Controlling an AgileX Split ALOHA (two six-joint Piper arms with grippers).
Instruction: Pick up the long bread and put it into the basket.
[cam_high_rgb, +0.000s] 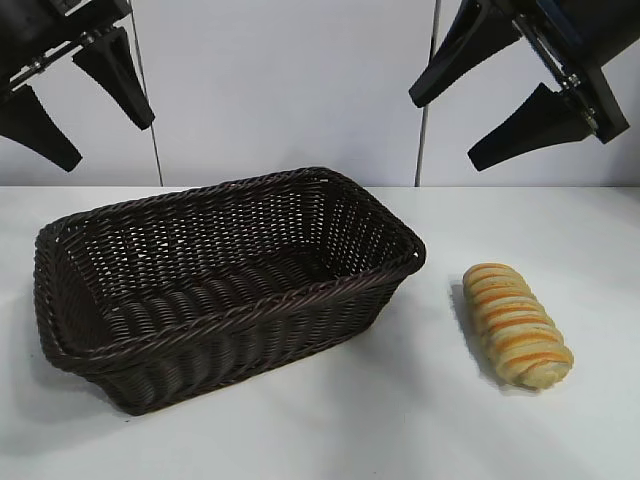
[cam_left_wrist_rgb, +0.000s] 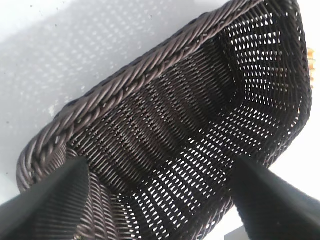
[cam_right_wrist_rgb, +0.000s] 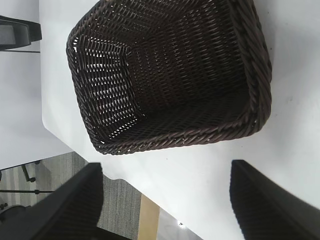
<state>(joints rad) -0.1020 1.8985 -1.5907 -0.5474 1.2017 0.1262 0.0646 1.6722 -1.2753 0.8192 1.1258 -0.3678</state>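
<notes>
We see the long bread (cam_high_rgb: 517, 324) lying flat on the white table (cam_high_rgb: 320, 430), toward its right edge, just beside the basket (cam_high_rgb: 228, 288) but apart from it, with bare table around it on every side. The basket sits left of centre, its braided rim unobstructed and nothing inside. The left gripper (cam_high_rgb: 75, 90) hangs high above the basket's left end, fingers spread apart. The right gripper (cam_high_rgb: 515, 95) hangs high above the bread, fingers likewise spread, holding nothing.

Left tool (cam_high_rgb: 75, 100) and right tool (cam_high_rgb: 505, 105) hang raised, seemingly spread.
</notes>
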